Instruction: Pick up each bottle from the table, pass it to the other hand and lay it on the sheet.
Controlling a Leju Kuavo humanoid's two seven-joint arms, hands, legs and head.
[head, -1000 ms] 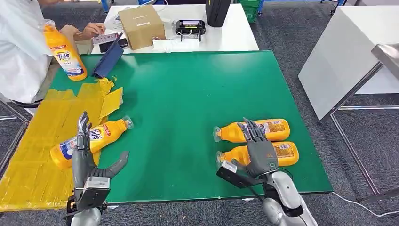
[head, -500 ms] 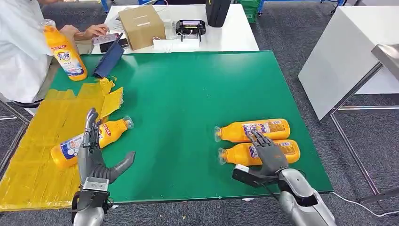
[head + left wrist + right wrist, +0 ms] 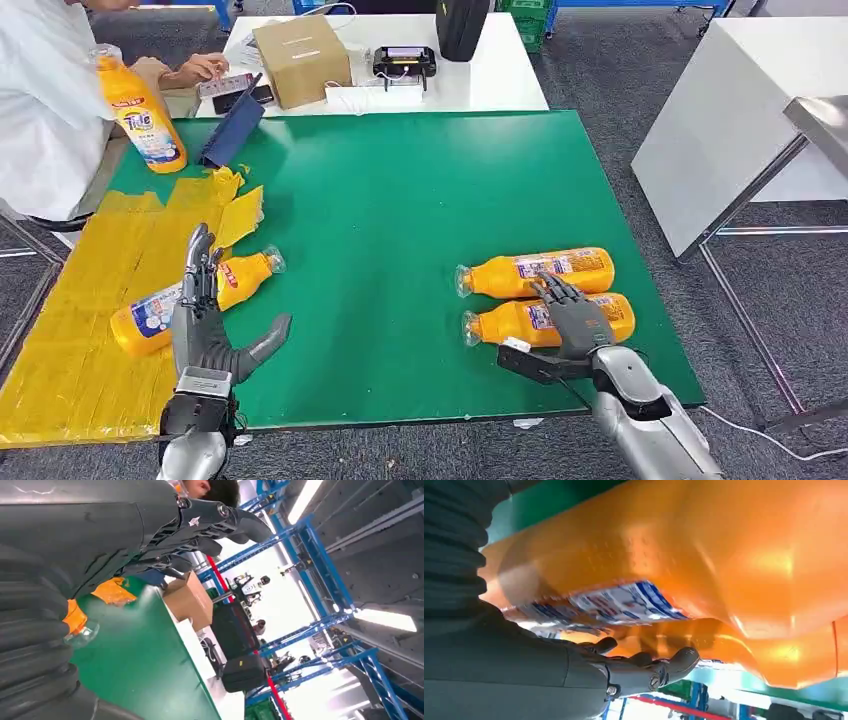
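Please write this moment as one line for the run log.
stage: reaching for bottle | right hand: over nearer bottle, grasp not confirmed | left hand: open, above sheet | bottle on sheet: lying

Orange bottles point(image 3: 548, 322) (blue-white labels) on green table point(image 3: 400, 200), yellow sheet point(image 3: 70, 330).

Green table point(image 3: 400, 200) carries yellow sheet point(image 3: 90, 300), orange bottles point(image 3: 535, 275).

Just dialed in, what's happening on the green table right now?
The right hand is laid over the nearer of two orange bottles lying on the green table, not yet lifted. The left hand waits open beside a bottle already lying on the yellow sheet. A person sits at the far corner.
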